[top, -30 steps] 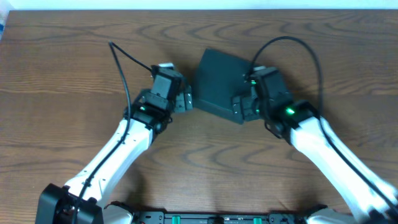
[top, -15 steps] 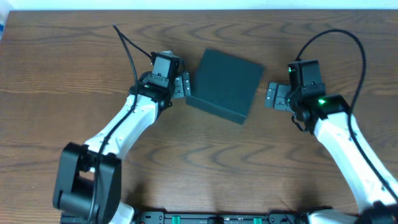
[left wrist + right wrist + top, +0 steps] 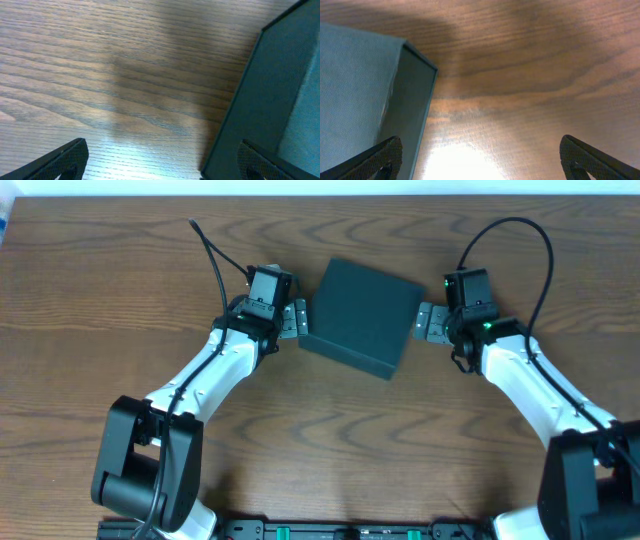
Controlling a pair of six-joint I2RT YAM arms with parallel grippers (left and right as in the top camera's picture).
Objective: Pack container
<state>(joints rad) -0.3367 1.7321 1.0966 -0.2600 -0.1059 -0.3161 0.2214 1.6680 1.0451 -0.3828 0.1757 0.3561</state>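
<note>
The box sits on the wooden surface at about 1 to 2 o'clock from the middle, between the two arms. Its lid is shut flat. From overhead it looks close to square, so no long axis can be told. It is turned a little clockwise, with one corner pointing to roughly 5 o'clock and the opposite one to 11 o'clock. The one side wall that shows faces about 7 o'clock.

The left pincer is just beside the box's 9 o'clock edge. In its wrist view the fingers stand wide apart with bare wood between them, and the box fills the 3 o'clock side of that view, by the other finger. Whether that finger touches it cannot be told.

The right pincer is just beside the box's 3 o'clock corner. Its fingers are also spread apart, holding nothing, with the box's corner and side wall at 9 o'clock in its wrist view.
</note>
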